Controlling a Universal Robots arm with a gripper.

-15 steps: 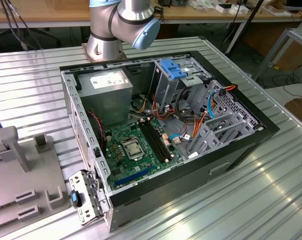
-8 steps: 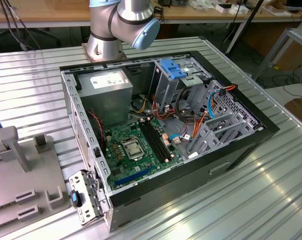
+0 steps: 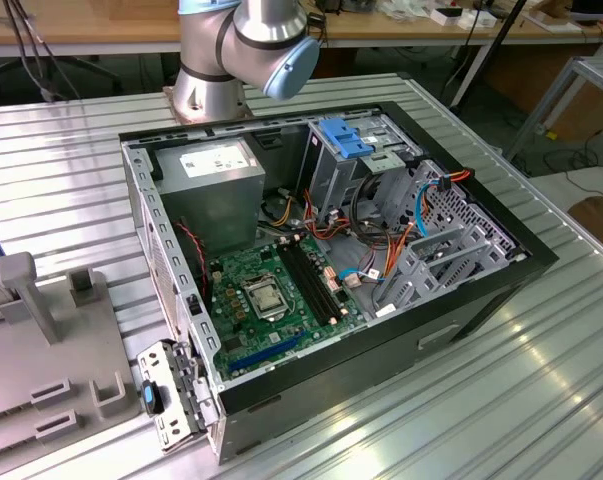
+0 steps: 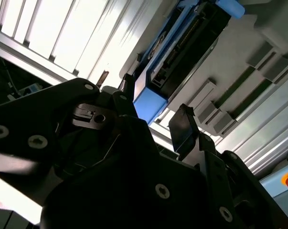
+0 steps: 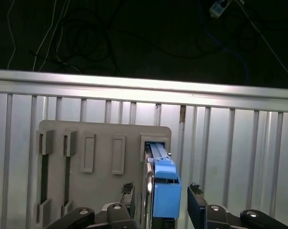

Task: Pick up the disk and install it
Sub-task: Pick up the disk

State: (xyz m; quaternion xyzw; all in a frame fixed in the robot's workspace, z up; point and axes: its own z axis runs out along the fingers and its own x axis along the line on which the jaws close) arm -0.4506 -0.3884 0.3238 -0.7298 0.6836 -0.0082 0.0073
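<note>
Rising from its base behind the open case (image 3: 331,250), the arm (image 3: 246,45) bends out past the exterior view's upper edge. In the second wrist view the gripper (image 4: 155,112) hangs over a grey holder (image 4: 239,43) — its two dark fingers (image 4: 184,126) spread apart, one on each side of the disk (image 4: 182,47), gripping nothing. In the first wrist view the fingers flank the disk's blue end, a gap showing on both sides. The disk stands on edge in a slot at one end of the holder, on the ribbed table (image 5: 239,143) — dark body, bright blue frame.
</note>
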